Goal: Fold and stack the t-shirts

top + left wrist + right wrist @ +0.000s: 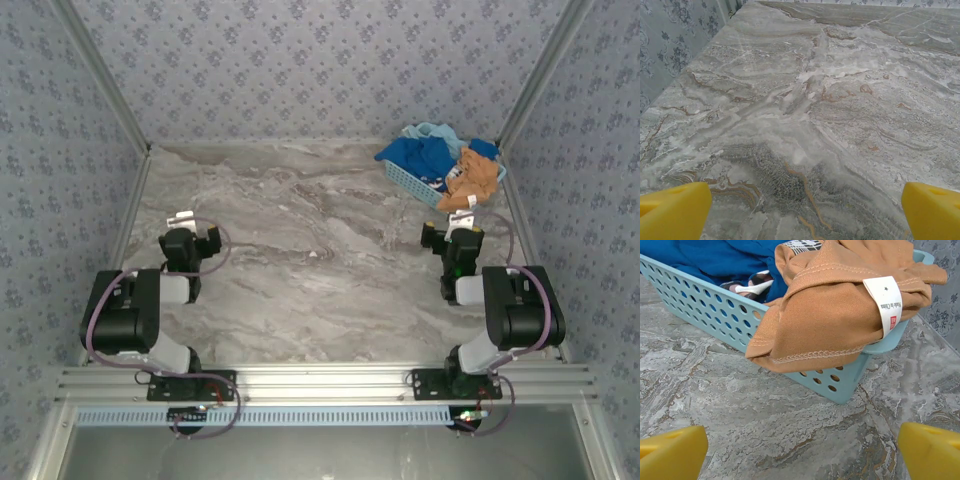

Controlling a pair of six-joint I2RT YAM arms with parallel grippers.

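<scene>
My left end effector (805,212) hangs spread apart over the table (805,100). My right end effector (802,450), equally wide and holding nothing, faces the basket (700,310). There the orange-tan t-shirt (835,310) drapes over the rim beside the blue t-shirt (715,255).

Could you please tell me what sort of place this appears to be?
Probably a robot test cell, not a home: patterned walls on a metal frame box in a marble-look table, two arms are bolted at its near edge, and a basket of shirts sits far right.
</scene>
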